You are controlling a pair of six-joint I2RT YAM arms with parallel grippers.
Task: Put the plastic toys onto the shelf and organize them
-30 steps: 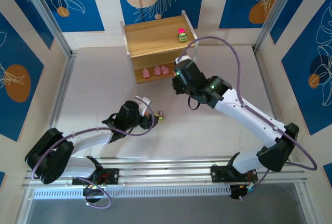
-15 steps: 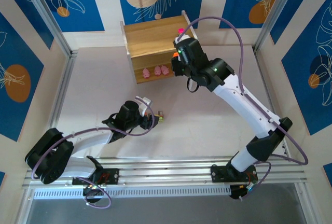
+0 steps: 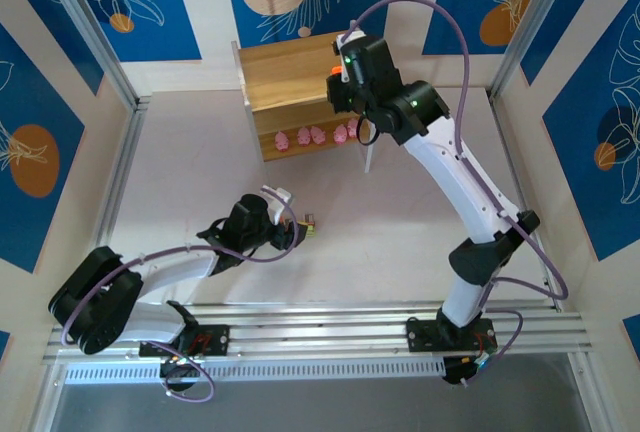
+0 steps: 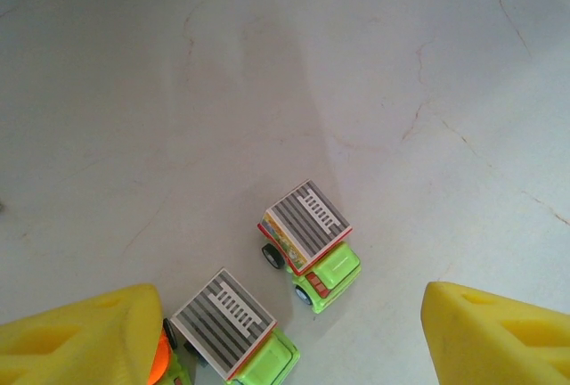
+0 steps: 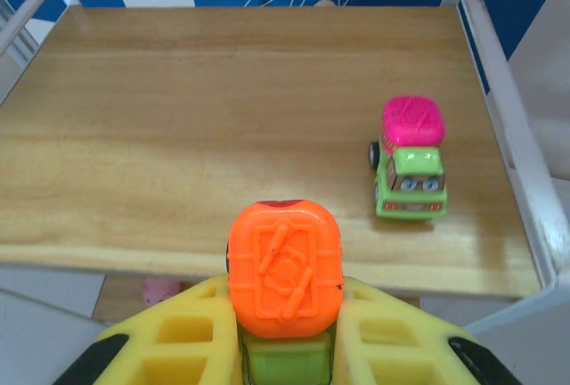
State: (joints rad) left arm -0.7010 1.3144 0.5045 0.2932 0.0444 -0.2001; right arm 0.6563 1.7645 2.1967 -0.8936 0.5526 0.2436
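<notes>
Orange-topped toy (image 5: pixel 285 282) in right gripper (image 5: pixel 285 336) — pink-topped one (image 5: pixel 411 158) on shelf (image 5: pixel 178 135).

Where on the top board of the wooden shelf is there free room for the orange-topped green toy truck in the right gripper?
The wooden top board is bare across its left and middle, from back to front edge, room for the orange-topped green toy truck. The right side is occupied: a pink-topped green toy truck stands near the white side rail.
</notes>
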